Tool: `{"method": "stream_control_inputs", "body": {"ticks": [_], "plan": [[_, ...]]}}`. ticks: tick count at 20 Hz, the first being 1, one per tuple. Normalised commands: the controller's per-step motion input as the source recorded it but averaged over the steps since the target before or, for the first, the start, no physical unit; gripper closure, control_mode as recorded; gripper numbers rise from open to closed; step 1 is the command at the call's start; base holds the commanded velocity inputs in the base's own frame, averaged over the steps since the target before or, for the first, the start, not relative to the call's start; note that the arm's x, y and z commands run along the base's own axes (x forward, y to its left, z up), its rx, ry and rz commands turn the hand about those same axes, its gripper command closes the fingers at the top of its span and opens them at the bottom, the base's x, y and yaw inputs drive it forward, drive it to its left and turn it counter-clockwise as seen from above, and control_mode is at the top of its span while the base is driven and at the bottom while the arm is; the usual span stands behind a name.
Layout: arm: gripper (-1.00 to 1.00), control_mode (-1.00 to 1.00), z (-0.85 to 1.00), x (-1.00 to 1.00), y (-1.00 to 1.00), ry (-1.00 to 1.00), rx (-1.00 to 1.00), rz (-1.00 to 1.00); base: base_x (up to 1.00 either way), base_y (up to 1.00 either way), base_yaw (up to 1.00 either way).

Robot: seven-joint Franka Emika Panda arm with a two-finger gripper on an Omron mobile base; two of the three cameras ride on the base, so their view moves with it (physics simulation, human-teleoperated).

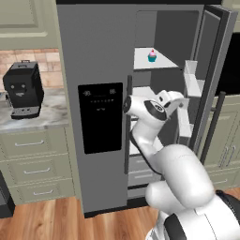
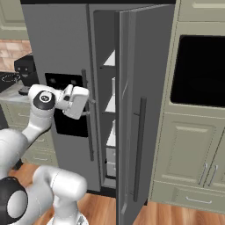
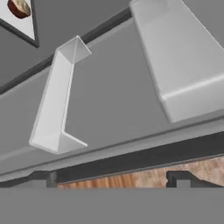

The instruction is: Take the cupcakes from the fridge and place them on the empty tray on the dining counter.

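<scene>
Left base view: a cupcake (image 1: 152,56) with pink frosting sits on the upper white shelf of the open fridge (image 1: 98,70), above and behind the gripper (image 1: 183,121), which hangs lower by the door bins.

Right base view: the hand hovers in front of the opening (the open door hides the shelf contents).

Hand view: the jaws stand wide and empty, facing the door's inner bins (image 3: 57,105); a brown blob at top left is possibly food.
</scene>
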Motion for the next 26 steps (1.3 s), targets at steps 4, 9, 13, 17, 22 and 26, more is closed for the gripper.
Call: {"method": "stream_control_inputs", "body": {"ticks": [4, 9, 13, 17, 22, 26], "plan": [[-1.0, -1.0, 0.0, 0.14, -0.16, 0.22, -0.09, -0.07, 0.0, 0.0, 0.0], [-1.0, -1.0, -0.15, 0.24, -0.12, 0.21, -0.11, -0.06, 0.0, 0.0, 0.0], [-1.0, -1.0, -0.21, 0.11, -0.17, 0.09, -0.1, -0.11, 0.0, 0.0, 0.0], [-1.0, -1.0, 0.0, 0.03, -0.39, 0.09, -0.06, -0.13, 0.0, 0.0, 0.0], [-1.0, -1.0, 0.0, 0.3, -0.36, 0.18, -0.07, -0.06, 0.0, 0.0, 0.0], [-1.0, -1.0, 0.0, 0.81, -0.18, 0.3, -0.08, 0.0, 0.0, 0.0, 0.0]]}}
